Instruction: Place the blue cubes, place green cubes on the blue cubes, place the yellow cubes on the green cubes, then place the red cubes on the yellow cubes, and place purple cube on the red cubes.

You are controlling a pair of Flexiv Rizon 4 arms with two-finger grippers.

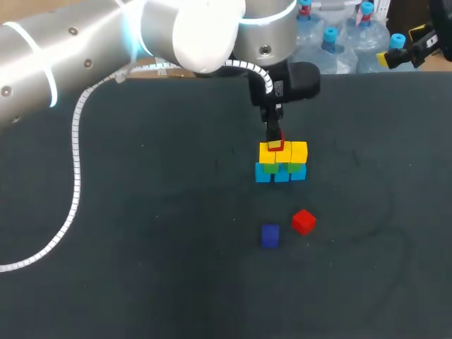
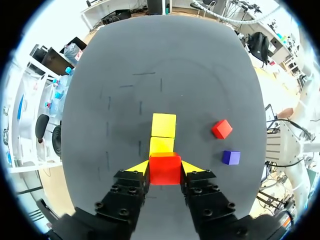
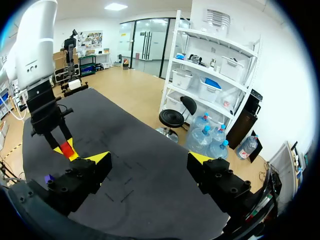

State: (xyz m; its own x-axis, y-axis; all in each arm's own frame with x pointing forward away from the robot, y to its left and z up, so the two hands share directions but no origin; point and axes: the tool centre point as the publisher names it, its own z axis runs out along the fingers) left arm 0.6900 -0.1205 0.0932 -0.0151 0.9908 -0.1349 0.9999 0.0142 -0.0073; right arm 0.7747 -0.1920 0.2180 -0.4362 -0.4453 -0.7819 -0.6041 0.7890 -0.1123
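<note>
Head view: the left gripper (image 1: 274, 139) clamps a red cube (image 1: 275, 145) at the left end of the yellow cubes (image 1: 291, 152), perhaps touching them. These rest on green cubes (image 1: 271, 168) over blue cubes (image 1: 281, 174). A loose red cube (image 1: 304, 221) and a purple cube (image 1: 270, 235) lie nearer, apart.

Left wrist view: both fingers press the red cube's sides, with the yellow cubes just ahead.

Right wrist view: the right gripper (image 3: 149, 157) is spread wide, holding nothing, above the table (image 3: 150, 190).
</note>
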